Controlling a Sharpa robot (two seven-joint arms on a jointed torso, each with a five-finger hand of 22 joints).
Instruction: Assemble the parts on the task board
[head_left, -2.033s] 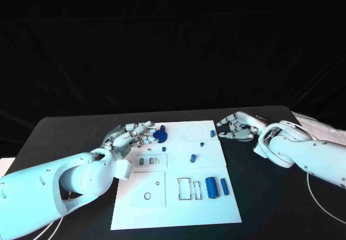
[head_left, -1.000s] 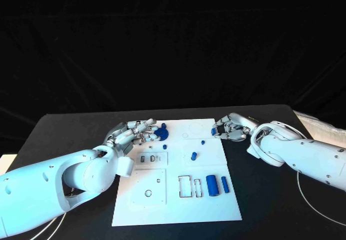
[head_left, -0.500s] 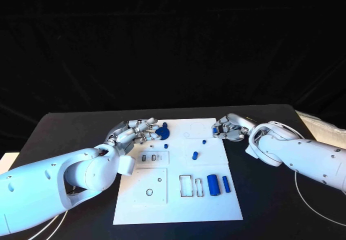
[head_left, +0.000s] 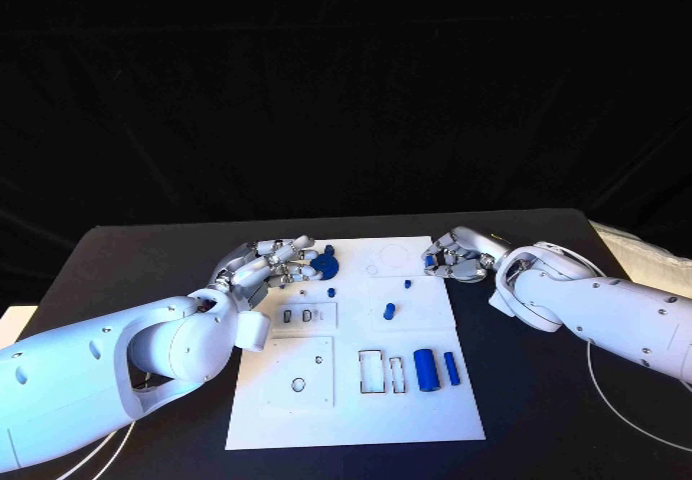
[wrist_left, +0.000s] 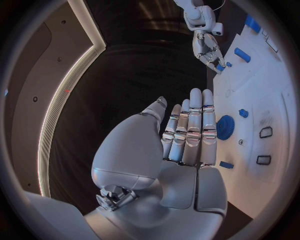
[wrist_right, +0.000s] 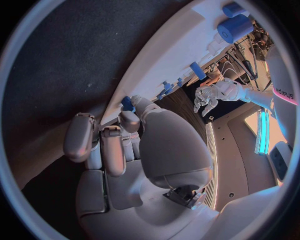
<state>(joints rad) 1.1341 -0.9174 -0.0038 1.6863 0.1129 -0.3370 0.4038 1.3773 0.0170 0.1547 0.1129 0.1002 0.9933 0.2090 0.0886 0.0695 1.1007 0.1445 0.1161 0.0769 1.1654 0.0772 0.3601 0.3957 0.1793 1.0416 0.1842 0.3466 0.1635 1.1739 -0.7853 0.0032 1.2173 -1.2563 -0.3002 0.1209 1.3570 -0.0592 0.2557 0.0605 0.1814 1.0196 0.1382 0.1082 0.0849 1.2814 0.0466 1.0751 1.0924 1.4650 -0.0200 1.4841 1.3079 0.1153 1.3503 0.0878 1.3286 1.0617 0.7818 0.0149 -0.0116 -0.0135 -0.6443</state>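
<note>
The white task board lay in the middle of the black surface, flanked at its far end by the robot's two hands. The left hand hovered over the board's far left corner, its fingers held straight and close together with nothing in them, just beside a blue gear sitting on the board; in the left wrist view the gear lay next to the fingertips, apart from them. The right hand was at the board's far right edge, fingers curled around a small blue part at that edge; the right wrist view showed the blue part at the tips of the curled fingers, though whether it was truly pinched or only touched could not be told. Further down the board lay more blue pieces: a small peg near the far end, a short blue pin in the middle, a small blue piece toward the left, and, in the near half, a large blue cylinder with a thinner blue bar just beside it on the right. Dark-outlined rectangular slots stood to the left of the cylinder, and two small oval openings lay in a square panel on the board's left side.
</note>
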